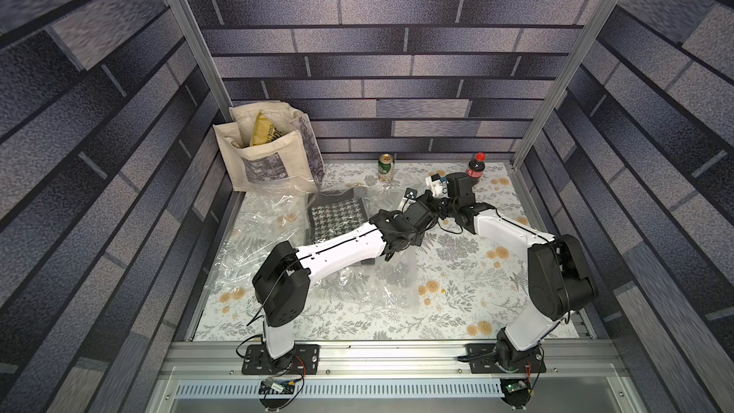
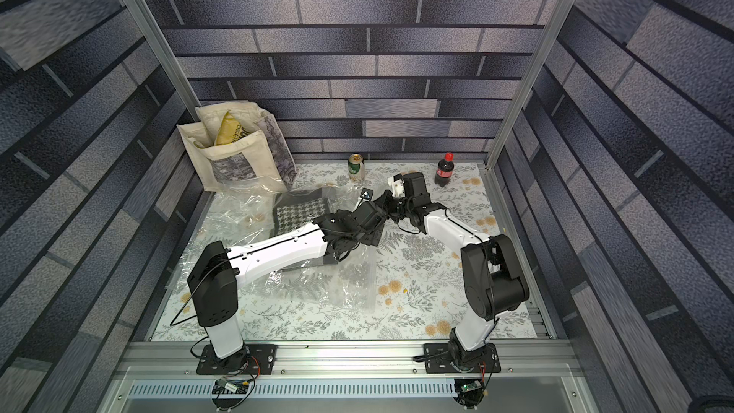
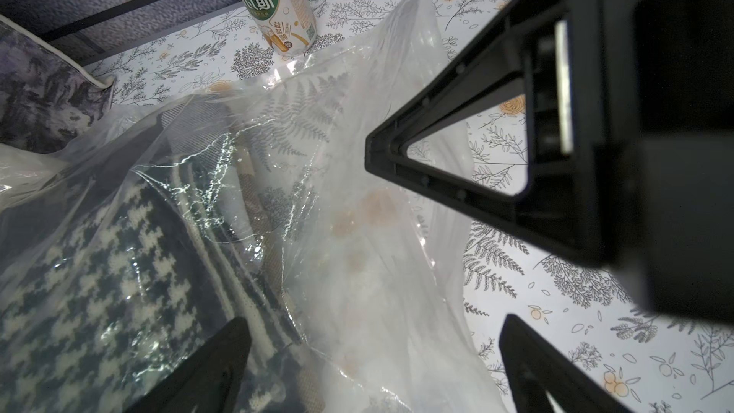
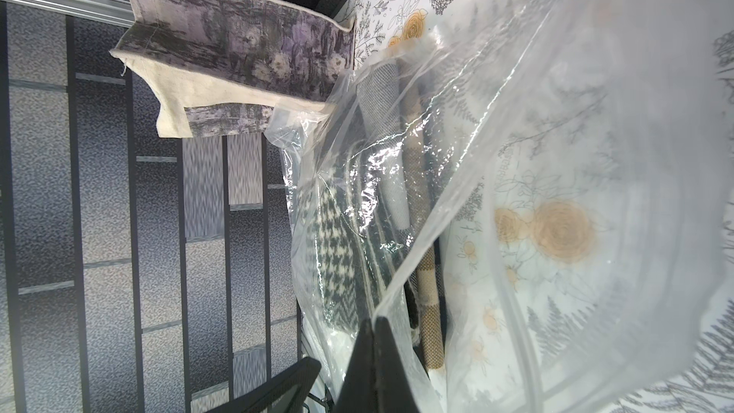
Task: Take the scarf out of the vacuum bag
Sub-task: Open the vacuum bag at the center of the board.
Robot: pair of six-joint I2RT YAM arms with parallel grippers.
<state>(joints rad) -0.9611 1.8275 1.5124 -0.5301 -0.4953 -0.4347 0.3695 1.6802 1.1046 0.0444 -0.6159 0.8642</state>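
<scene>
The vacuum bag [image 1: 278,214] lies crumpled and clear across the floral table, also seen in the other top view [image 2: 246,212]. Inside it rests the folded scarf [image 1: 337,216], dark with a white houndstooth pattern. In the right wrist view my right gripper [image 4: 373,321] is shut on a lifted plastic edge of the vacuum bag [image 4: 556,152], with the scarf [image 4: 337,252] beyond it under the film. My left gripper [image 3: 373,355] is open and its fingers straddle the bag's [image 3: 377,232] mouth beside the scarf [image 3: 99,272]. Both grippers meet near the bag's right end [image 1: 433,206].
A cream tote bag [image 1: 270,148] holding a yellow packet [image 1: 264,133] stands at the back left, touching the plastic. A green can [image 1: 386,168] and a cola bottle [image 1: 475,166] stand along the back wall. Enclosure walls ring the table.
</scene>
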